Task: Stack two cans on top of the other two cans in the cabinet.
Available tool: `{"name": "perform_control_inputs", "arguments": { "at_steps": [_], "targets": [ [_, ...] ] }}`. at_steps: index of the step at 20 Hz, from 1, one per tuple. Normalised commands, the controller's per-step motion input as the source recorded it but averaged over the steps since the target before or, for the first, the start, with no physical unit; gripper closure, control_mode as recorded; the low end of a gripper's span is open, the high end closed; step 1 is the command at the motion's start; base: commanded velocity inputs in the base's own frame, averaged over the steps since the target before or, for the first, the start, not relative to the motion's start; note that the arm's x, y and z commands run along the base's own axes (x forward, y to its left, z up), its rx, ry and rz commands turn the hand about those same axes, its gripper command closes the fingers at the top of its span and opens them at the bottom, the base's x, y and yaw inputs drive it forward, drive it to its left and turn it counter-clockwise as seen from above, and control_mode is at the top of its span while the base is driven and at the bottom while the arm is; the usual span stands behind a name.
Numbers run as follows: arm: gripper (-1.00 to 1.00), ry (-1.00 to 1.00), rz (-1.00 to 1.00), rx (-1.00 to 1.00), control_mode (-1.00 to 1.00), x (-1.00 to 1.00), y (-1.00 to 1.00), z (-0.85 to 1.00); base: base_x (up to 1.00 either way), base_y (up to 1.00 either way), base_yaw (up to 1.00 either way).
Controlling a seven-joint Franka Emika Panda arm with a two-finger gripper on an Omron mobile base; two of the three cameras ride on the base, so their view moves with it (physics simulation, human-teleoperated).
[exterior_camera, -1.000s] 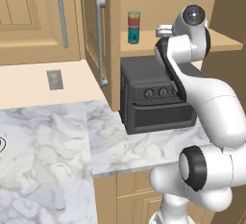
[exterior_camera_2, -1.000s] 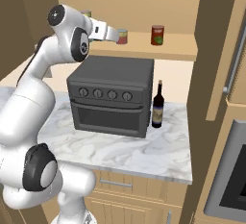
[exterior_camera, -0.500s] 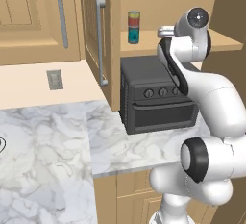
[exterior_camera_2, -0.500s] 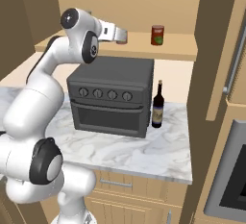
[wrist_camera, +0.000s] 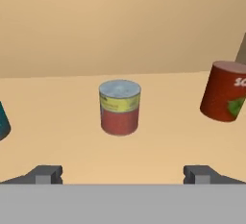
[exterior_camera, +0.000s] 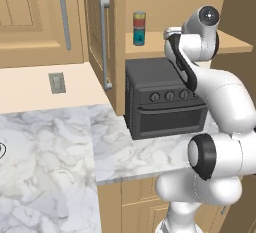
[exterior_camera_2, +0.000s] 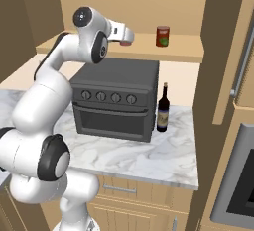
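In the hand view my gripper (wrist_camera: 122,174) is open and faces a can with a grey top, a yellow band and a reddish body (wrist_camera: 119,107), which stands upright on the shelf ahead, centred between the fingertips and untouched. The dark red can (wrist_camera: 223,92) stands to its right, also seen as the dark red can (exterior_camera_2: 162,35). The teal can (wrist_camera: 2,122) shows at the left edge. On the teal can (exterior_camera: 139,37) sits the red can with a green band (exterior_camera: 139,19). The cabinet (exterior_camera: 95,32) has its door open. My gripper (exterior_camera_2: 125,33) hovers at the shelf's front.
A black oven (exterior_camera: 165,97) stands on the marble counter (exterior_camera: 60,147) under the shelf board (exterior_camera_2: 181,50). A dark wine bottle (exterior_camera_2: 162,108) stands right of the oven. The open door's bar handle (exterior_camera: 105,42) juts out left of the arm.
The arm's shoulder and elbow have swung to the right. The hand has stayed at the shelf's front with its jaws open. The cans have not moved.
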Motion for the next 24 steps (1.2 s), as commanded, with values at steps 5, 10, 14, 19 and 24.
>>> {"name": "perform_control_inputs", "arguments": {
  "at_steps": [5,10,14,19,24],
  "targets": [
    [-1.00,0.02,0.02,0.00,-1.00,0.22,-0.04,-0.06,0.00,0.00,0.00],
    [-1.00,0.00,0.01,0.00,-1.00,0.26,-0.05,-0.08,0.00,0.00,0.00],
    [-1.00,0.00,0.00,0.00,-1.00,0.23,-0.01,-0.11,0.00,0.00,0.00],
    [-1.00,0.00,0.01,0.00,-1.00,0.32,-0.01,-0.09,0.00,0.00,0.00],
    [-1.00,0.00,0.02,0.00,-1.00,0.26,-0.04,-0.03,0.00,0.00,0.00]
  ]
}}
